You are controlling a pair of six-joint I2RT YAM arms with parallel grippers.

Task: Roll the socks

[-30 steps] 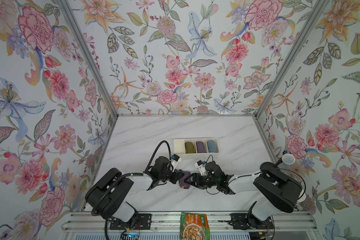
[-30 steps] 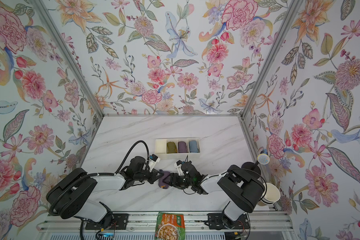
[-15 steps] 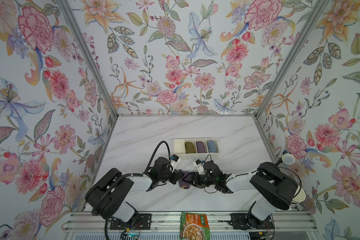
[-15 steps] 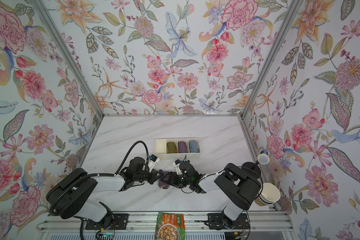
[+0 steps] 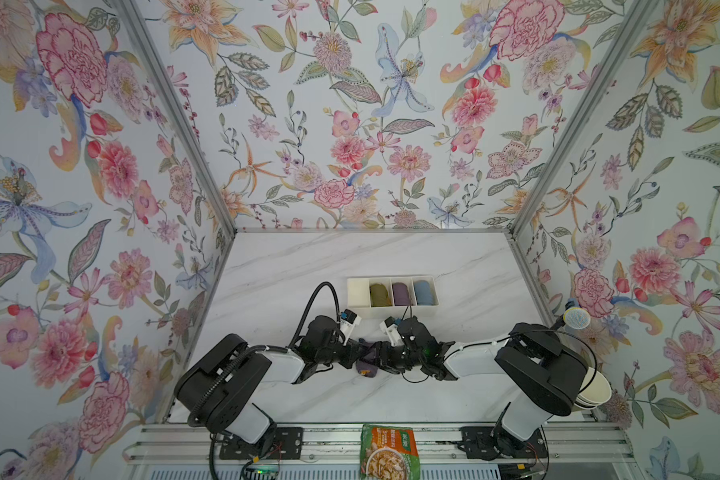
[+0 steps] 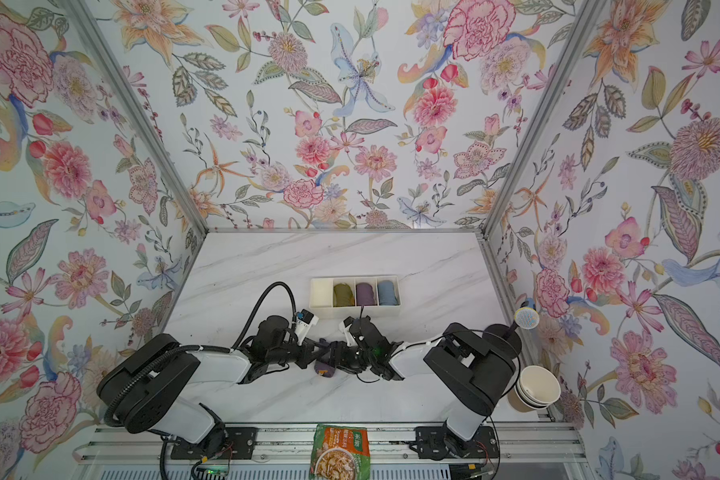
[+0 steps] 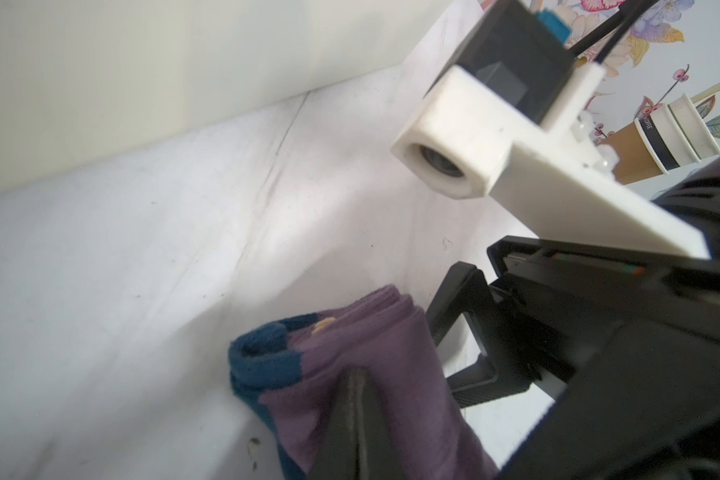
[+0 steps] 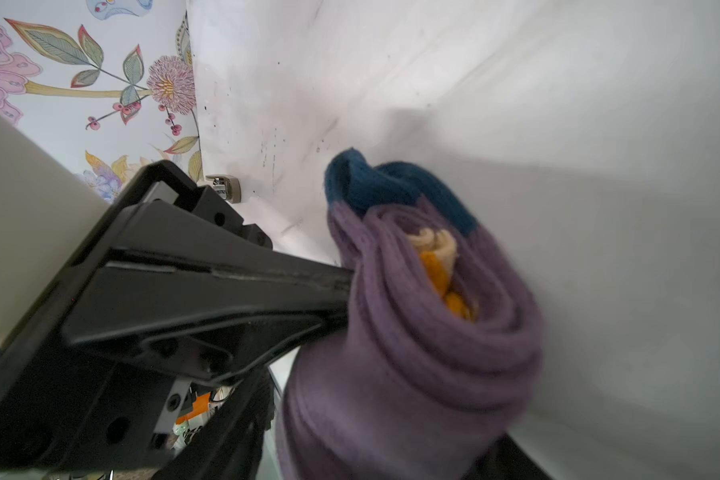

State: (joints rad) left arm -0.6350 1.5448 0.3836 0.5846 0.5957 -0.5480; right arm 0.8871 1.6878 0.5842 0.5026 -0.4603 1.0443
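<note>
The socks [image 5: 366, 366] are a purple roll with a navy toe, lying on the marble table [image 5: 350, 257] between both arms. Yellow cuff fabric shows at the roll's core [image 8: 437, 266]. My left gripper [image 5: 356, 355] is shut, and its joined tips [image 7: 356, 376] press into a fold of the purple fabric [image 7: 391, 332]. My right gripper [image 8: 375, 436] comes from the opposite side with one jaw on each side of the roll, not yet shut on it. In both top views the grippers meet over the socks [image 6: 326, 369].
A white divided tray [image 5: 358, 291] stands behind the grippers, holding an olive bundle [image 5: 380, 294], a purple bundle [image 5: 400, 293] and a light blue bundle [image 5: 423, 292]. Stacked paper cups [image 5: 593, 390] sit at the right edge. A food packet [image 5: 387, 451] lies on the front rail.
My right gripper has edged a little left, closer onto the roll. The left gripper and the socks stay in place.
</note>
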